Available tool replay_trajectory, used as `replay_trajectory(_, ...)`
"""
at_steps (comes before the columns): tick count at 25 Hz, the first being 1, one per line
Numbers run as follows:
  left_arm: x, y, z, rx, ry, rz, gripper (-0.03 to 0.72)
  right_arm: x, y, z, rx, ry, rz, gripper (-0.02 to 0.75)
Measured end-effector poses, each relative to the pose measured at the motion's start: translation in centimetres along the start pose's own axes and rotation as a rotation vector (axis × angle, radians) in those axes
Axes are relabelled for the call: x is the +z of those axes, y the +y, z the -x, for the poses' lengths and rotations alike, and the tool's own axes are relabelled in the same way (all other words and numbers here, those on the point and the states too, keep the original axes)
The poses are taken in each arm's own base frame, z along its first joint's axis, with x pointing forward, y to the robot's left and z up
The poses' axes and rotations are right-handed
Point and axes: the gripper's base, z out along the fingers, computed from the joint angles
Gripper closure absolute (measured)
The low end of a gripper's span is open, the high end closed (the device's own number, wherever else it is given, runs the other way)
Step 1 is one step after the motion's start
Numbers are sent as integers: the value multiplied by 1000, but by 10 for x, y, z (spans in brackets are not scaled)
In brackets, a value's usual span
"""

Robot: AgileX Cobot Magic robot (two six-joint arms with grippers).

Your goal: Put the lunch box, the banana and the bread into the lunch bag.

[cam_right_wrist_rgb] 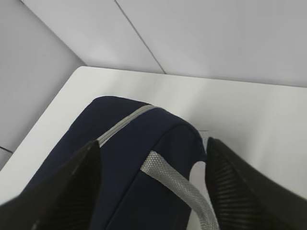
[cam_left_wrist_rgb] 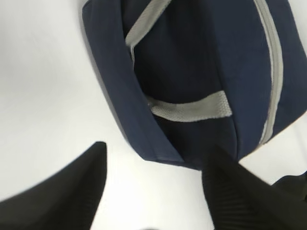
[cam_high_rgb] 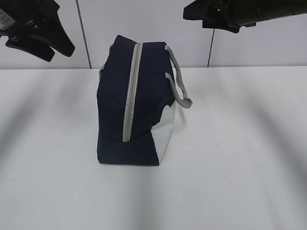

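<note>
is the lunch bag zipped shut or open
Shut, as far as shown: the lunch bag has its grey zipper running as one closed strip, with no gap or inside showing.

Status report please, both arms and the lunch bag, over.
Both end effectors open, empty, raised: left, right. Lunch bag upright on table, zipper closed. Nothing in the way.

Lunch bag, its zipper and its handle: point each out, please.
lunch bag (cam_high_rgb: 115, 110), exterior view, navy side panel.
zipper (cam_high_rgb: 131, 96), exterior view, middle of the grey strip.
handle (cam_left_wrist_rgb: 189, 110), left wrist view, grey webbing across the navy fabric.
</note>
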Motion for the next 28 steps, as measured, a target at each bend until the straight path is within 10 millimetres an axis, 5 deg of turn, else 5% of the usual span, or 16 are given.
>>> replay_trajectory(9, -29, -16, -67, -14, 29, 83, 254, -14, 11, -14, -5, -29, -104, 237)
replay_trajectory(21, -48, -37, -172, -6, -89, 140, 254, 8, 88, -59, -185, -7, -143, 237)
replay_trajectory(28, -54, -45, -214, 8, -151, 165, 254, 11, 91, -86, -295, 38, -218, 237)
